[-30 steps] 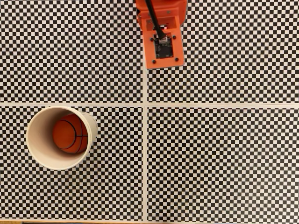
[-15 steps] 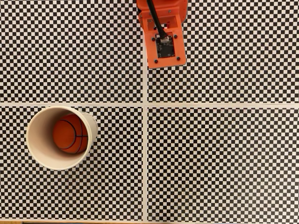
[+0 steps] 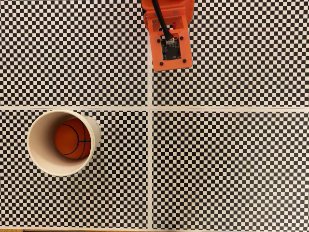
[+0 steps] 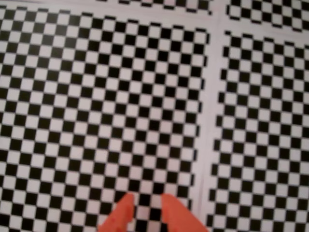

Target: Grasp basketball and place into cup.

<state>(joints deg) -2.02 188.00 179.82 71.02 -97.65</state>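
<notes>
The small orange-red toy basketball [image 3: 72, 140] sits inside the wide cream-white paper cup [image 3: 36, 157]. Well away from that cup, the orange gripper [image 4: 146, 209] hangs empty, fingertips narrowly parted. Best it simply retreats without bumping the cup.

The table [image 3: 231, 169] is covered by a black-and-white checkered sheet, divided into four panels by pale strips. The cup [image 3: 36, 153] is stood upright on the lower left panel in the fixed view, well apart from the gripper [image 4: 145, 205], below and to its left, with the basketball [image 3: 72, 139] held inside
</notes>
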